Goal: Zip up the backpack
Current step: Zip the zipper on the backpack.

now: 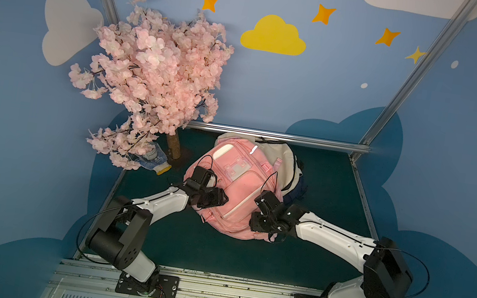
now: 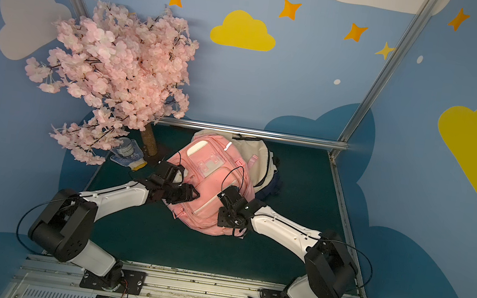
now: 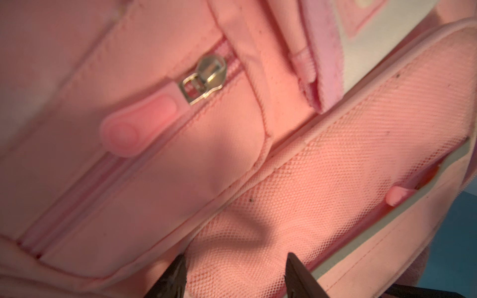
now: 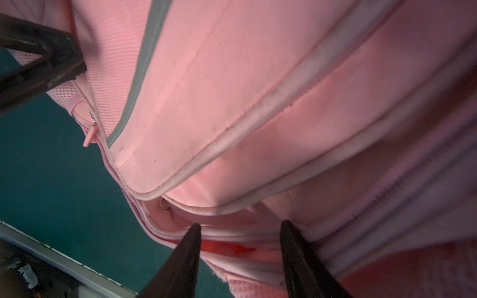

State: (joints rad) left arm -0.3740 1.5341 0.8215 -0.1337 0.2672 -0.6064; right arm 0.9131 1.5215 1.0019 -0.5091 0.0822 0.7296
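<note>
On the green table (image 1: 216,254), toward its far middle, the pink backpack (image 1: 238,184) lies front up with both hands set at its near end. By my reading the work is at the stage of getting hold: one zip seam (image 4: 232,246) along the bag's edge gapes with orange lining showing, and a front pocket slit (image 3: 426,175) also looks open, so the closing is not yet done. Next, I think, one hand must brace the cloth while the other pinches a pull tab and draws it along the track. The left hand (image 3: 236,258) has its fingers (image 3: 175,273) partly apart against the mesh pocket (image 3: 335,167). The right hand (image 4: 240,225) is likewise partly spread, straddling the gaping seam. Whether either actually clamps fabric I cannot tell. A pink pull tab (image 3: 139,126) on its metal slider (image 3: 206,77) lies untouched beyond the left fingers.
</note>
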